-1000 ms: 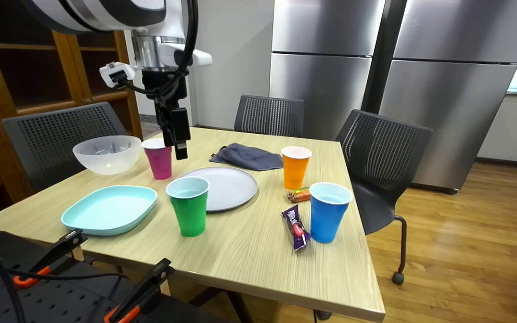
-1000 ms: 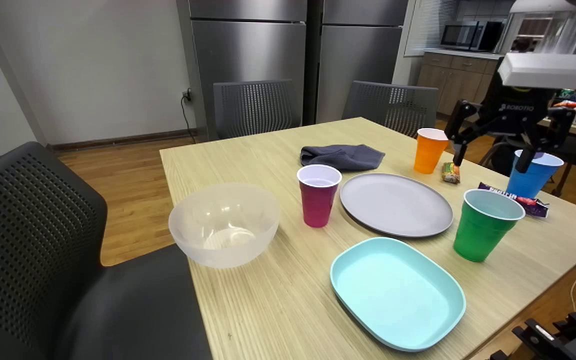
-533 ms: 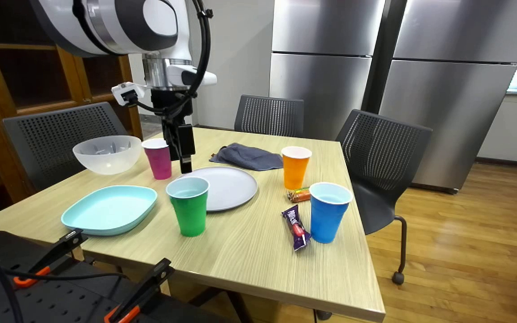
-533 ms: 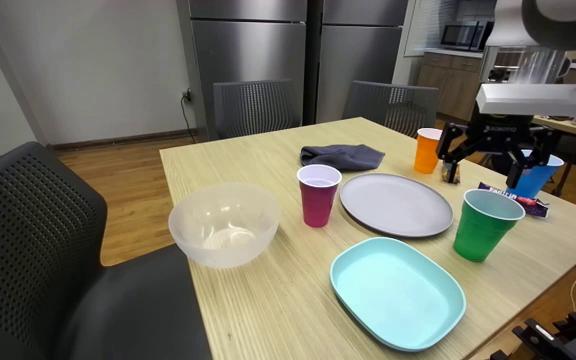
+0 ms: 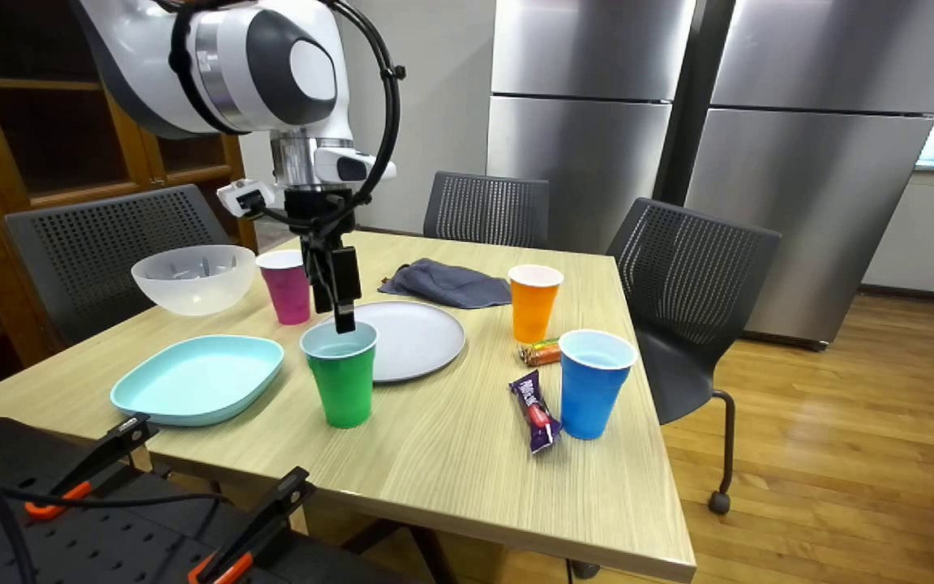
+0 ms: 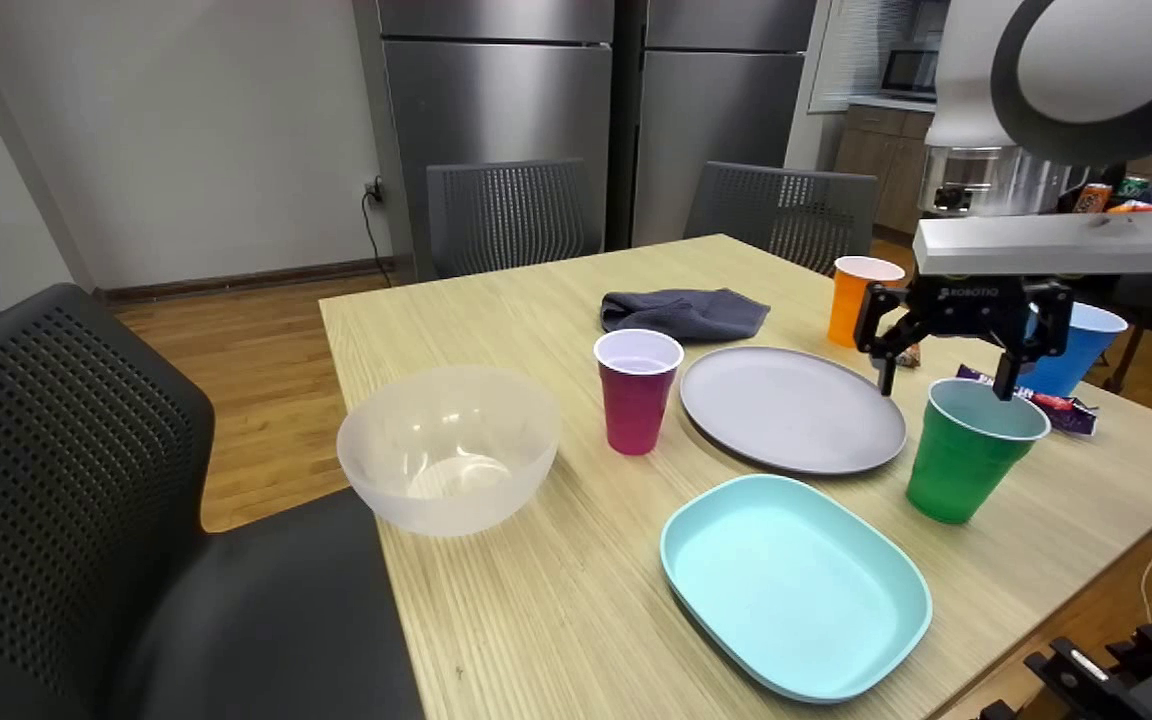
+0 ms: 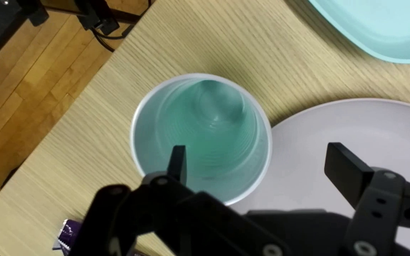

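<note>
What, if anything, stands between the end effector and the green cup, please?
Nothing visible stands between the end effector and the green cup. In the wrist view, only one black finger covers part of the cup's mouth; the gray plate beside the cup shows beneath the other finger.

Near the tips of the parted hand (image 6: 945, 393), the green cup (image 5: 344, 381) stands in the way, the gray plate (image 5: 420, 344) lying low beside it. A broad lane of surface (image 5: 443, 450) runs between that cup and the purple wrapper (image 5: 535, 412); the gap toward the turquoise tray (image 5: 198, 380) is narrower.
</note>
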`<state>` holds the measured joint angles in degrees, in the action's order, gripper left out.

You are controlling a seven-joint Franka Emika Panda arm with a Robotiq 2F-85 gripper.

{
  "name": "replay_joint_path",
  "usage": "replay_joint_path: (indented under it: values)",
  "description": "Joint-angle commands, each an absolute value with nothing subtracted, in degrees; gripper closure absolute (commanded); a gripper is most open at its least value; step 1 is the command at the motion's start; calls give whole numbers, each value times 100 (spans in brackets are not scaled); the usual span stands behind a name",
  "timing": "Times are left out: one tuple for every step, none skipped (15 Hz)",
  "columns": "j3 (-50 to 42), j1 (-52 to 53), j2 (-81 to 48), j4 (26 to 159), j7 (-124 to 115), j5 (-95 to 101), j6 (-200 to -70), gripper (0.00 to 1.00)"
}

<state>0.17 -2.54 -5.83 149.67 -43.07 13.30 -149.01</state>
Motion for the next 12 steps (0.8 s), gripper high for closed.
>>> replay_joint_path:
  values:
    - [-185, 40, -873, 14800, -4569, 1570, -15028, 0]
    - [-226, 94, -919, 14787, -4551, 1556, -15049, 0]
    - [-264, 146, -956, 14786, -4553, 1549, -15089, 0]
    - [-302, 192, -983, 14786, -4538, 1523, -15120, 0]
    - [-338, 233, -1008, 14782, -4538, 1510, -15150, 0]
    - [-375, 275, -1039, 14778, -4538, 1508, -15170, 0]
    - [-408, 316, -1054, 14789, -4558, 1529, -15189, 0]
    - [-441, 354, -1065, 14797, -4565, 1540, -15206, 12]
    - [-468, 389, -1067, 14808, -4572, 1570, -15217, 28]
    - [-499, 422, -1076, 14808, -4583, 1589, -15229, 35]
    - [-524, 455, -1087, 14805, -4595, 1593, -15236, 44]
    - [-545, 477, -1092, 14804, -4589, 1581, -15235, 51]
